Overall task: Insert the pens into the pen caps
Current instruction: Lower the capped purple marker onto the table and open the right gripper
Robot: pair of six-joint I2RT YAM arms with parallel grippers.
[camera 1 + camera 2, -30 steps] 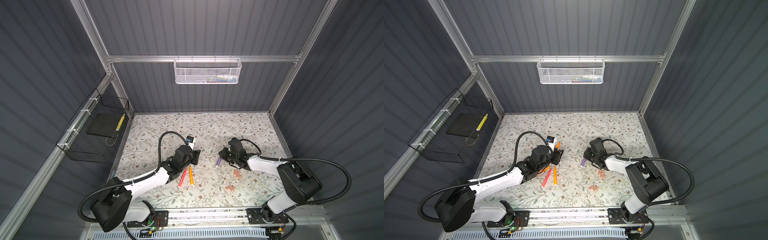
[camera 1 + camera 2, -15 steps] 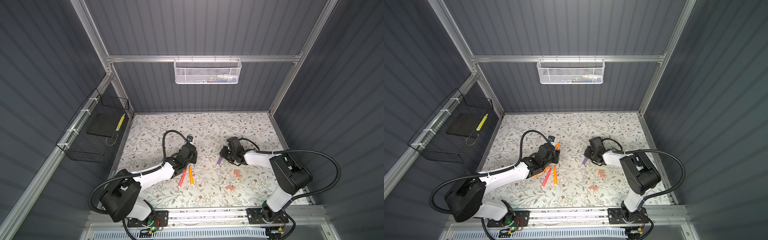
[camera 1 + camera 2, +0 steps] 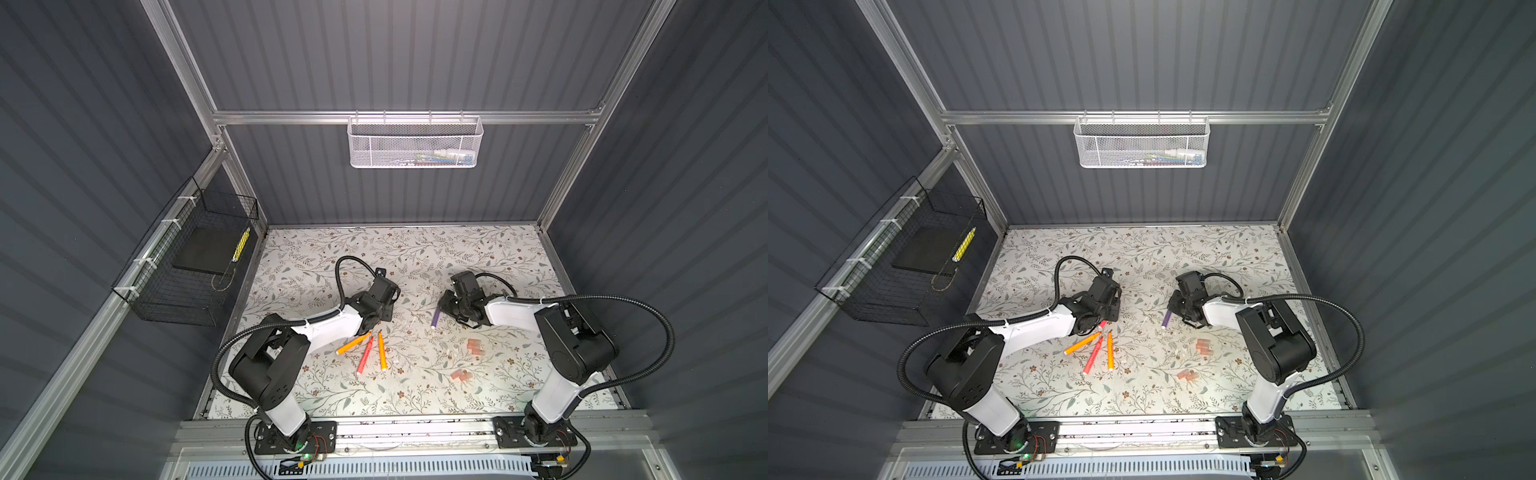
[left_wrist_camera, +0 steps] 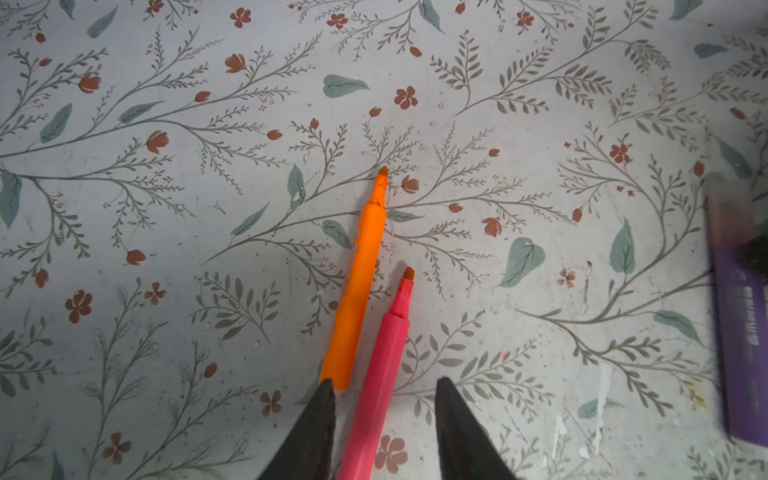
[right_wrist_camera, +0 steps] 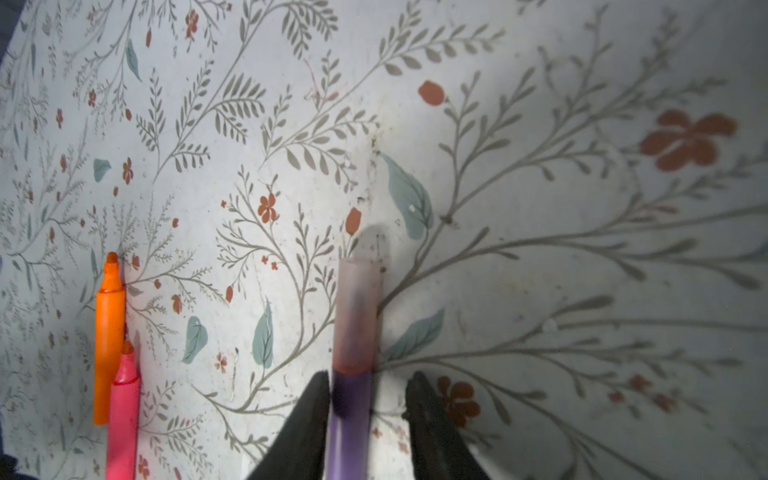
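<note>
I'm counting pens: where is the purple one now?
In both top views the purple pen lies on the table right of centre; the right wrist view shows it between the open jaws of the right gripper.

Both the left arm (image 3: 328, 328) and right arm (image 3: 511, 311) wear glossy white shells between chunky matte-black joint housings. Ribbed black conduits (image 3: 668, 336) loop off each, and black base plates (image 3: 326, 434) show red wiring. The left gripper (image 4: 385, 379) ends in dark tapering fingers (image 4: 316, 428).
</note>
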